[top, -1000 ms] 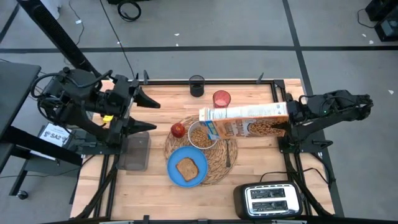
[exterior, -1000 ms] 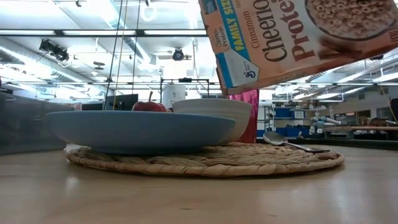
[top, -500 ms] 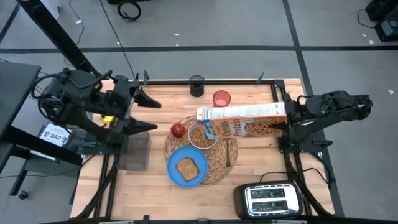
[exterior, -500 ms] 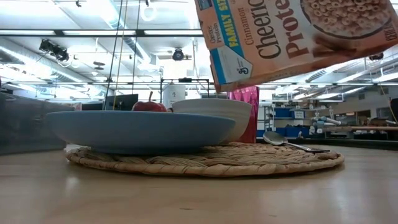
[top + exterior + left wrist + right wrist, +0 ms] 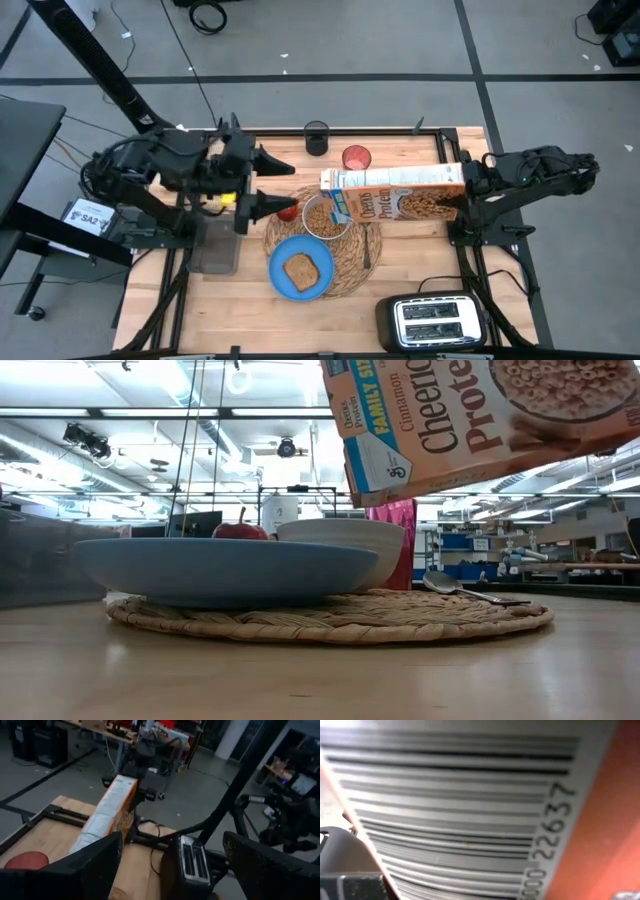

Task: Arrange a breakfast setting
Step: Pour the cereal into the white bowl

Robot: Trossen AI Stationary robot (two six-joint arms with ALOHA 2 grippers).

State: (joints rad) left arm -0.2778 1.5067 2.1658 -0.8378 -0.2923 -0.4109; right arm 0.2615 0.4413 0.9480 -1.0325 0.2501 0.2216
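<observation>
The breakfast setting sits mid-table on a round woven straw placemat [image 5: 345, 262]: a blue plate [image 5: 285, 283] carrying a toast slice [image 5: 301, 270], a white bowl [image 5: 322, 217] already holding cereal, a red apple [image 5: 288, 208] at the mat's edge, a metal spoon [image 5: 366, 250], and a translucent red cup [image 5: 356, 158] standing off the mat.

The right jaws [image 5: 462, 193] are clenched on the base end of a Cheerios cereal box [image 5: 395, 196], held tilted with its open top slanting down over the bowl. The box is light, stiff cardboard that dents under a hard squeeze, and its contents shift toward the open end as it tips, so the grip at the far end has to resist a growing twist. Judged from that, holding across the narrow sides near the base is sound.

The left jaws [image 5: 268, 185] are spread wide and empty, with the apple just ahead of their lower finger and the bowl a little beyond it. The apple looks firm, smooth and round, likely to roll or slip. It is best pinched across its widest part. The bowl and plate are hard, glazed and breakable, and would be taken by the rim. The toast is light and crumbly, so it wants a gentle edge grip.
</observation>
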